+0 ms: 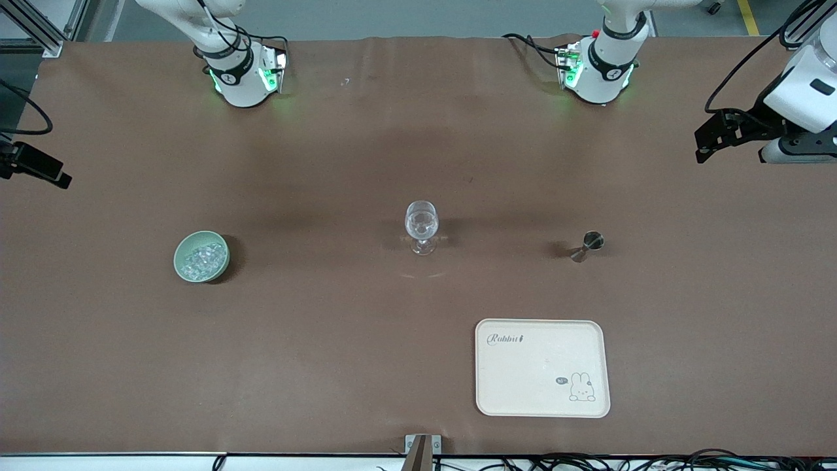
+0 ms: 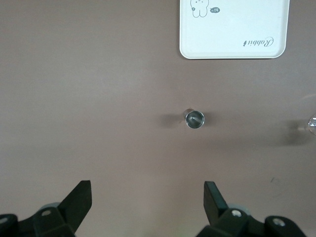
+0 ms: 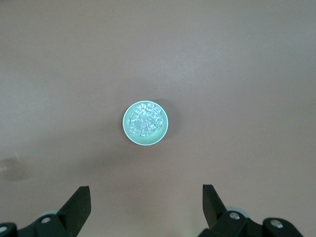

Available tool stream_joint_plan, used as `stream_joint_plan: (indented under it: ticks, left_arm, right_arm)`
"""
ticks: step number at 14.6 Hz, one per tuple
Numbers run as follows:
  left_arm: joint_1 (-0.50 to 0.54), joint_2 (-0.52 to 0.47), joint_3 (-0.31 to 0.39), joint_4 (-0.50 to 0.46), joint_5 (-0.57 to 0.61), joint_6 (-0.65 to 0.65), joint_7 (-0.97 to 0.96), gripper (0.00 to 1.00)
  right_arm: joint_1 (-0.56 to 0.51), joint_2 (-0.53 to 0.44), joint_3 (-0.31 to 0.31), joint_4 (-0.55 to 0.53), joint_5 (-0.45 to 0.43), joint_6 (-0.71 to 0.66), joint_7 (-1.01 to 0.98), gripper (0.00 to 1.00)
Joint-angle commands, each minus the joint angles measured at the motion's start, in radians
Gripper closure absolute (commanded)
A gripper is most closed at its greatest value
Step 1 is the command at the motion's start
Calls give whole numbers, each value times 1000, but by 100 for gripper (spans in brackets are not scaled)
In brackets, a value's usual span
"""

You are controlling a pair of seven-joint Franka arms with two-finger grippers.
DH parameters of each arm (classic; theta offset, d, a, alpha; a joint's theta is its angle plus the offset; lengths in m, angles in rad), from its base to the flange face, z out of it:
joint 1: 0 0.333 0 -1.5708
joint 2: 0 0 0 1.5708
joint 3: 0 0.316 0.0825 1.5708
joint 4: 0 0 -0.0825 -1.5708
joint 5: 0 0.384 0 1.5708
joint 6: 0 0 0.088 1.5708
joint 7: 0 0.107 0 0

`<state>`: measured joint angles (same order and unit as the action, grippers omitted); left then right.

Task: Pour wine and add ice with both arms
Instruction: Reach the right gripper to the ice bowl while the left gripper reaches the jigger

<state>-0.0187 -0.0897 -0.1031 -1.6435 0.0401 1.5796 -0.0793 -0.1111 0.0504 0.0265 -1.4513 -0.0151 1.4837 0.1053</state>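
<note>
Heaping in a pale green bowl point(image 1: 201, 257), the ice point(image 1: 199, 259) sits toward the right arm's end of the table, roughly level with the wine glass point(image 1: 421, 226) at the middle and with a small metal jigger point(image 1: 586, 245) toward the left arm's end. A cream tray point(image 1: 542, 367) with a rabbit drawing lies nearer the front camera than the jigger.

The right gripper point(image 3: 145, 207) hangs high over bare tabletop with its jaws spread wide and nothing between them. In the right wrist view the bowl point(image 3: 146, 123) and its ice point(image 3: 143, 120) lie well apart from the fingers point(image 3: 79, 202), lined up with the gap between them but far below and ahead of the tips.

The left gripper point(image 2: 148, 203) likewise hangs high at the left arm's end of the table, jaws wide apart and empty. In the front view its black jaws and white wrist housing show at the picture's edge. Its own wrist view looks down on the jigger point(image 2: 194, 119), which stands upright, well clear of the fingers point(image 2: 213, 197) and well off the middle of the gap. The tray point(image 2: 234, 28) lies past the jigger, and the glass point(image 2: 312, 124) barely enters at the frame's edge.
</note>
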Motion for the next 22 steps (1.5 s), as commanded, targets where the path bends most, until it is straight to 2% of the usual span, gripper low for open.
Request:
stream_joint_plan:
  ticks: [1, 7, 9, 14, 18, 22]
  left_arm:
    - [5, 2, -6, 24, 3, -15, 12, 0]
    - [5, 31, -6, 60, -3, -27, 13, 0]
    - [6, 54, -4, 65, -3, -27, 12, 0]
    - [35, 131, 0, 65, -6, -27, 12, 0]
    - [49, 246, 2, 68, -8, -14, -4, 0]
    - [164, 375, 0, 67, -164, 69, -5, 0]
  right_arm:
    - [-5, -12, 1, -12, 9, 0, 2, 0]
    - [-5, -11, 1, -20, 10, -3, -9, 0]
    - [-6, -7, 1, -66, 9, 27, -35, 0]
    - [2, 14, 4, -323, 10, 329, -36, 0]
    - [17, 94, 6, -454, 9, 518, -56, 0]
    - [19, 160, 6, -599, -3, 774, -78, 0]
